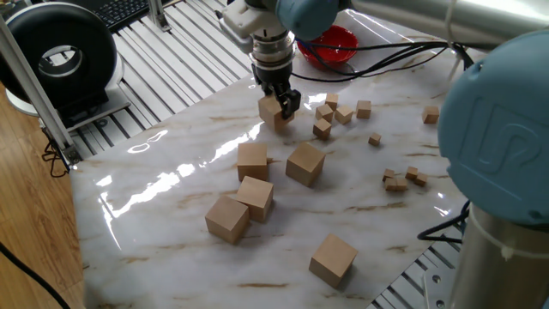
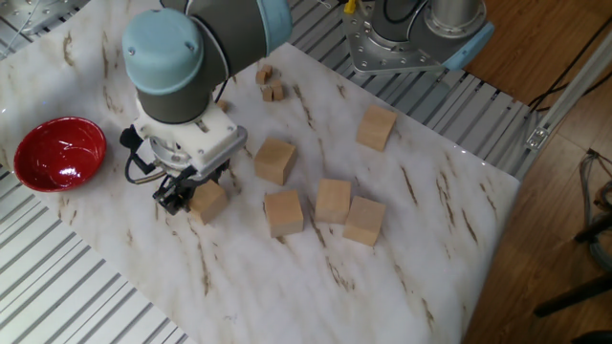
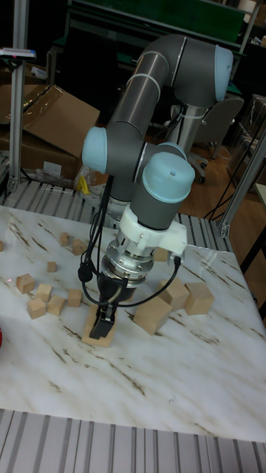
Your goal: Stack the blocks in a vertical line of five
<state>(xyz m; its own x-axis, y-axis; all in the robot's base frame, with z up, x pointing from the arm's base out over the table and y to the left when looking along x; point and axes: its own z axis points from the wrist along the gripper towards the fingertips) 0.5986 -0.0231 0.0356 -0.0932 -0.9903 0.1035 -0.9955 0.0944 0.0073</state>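
One block (image 1: 272, 112) is pinched by the end effector (image 1: 281, 105) low over the table (image 1: 171, 184), near the tiny cubes (image 1: 330, 114). Five other large ones are left loose mid-table, unstacked. If it's released tilted, a wobbly base could probably result.

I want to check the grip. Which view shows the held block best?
One fixed view: the block shows clearly between the tool fingers. The other fixed view shows it partly under the wrist. The tall view shows only its lower part.
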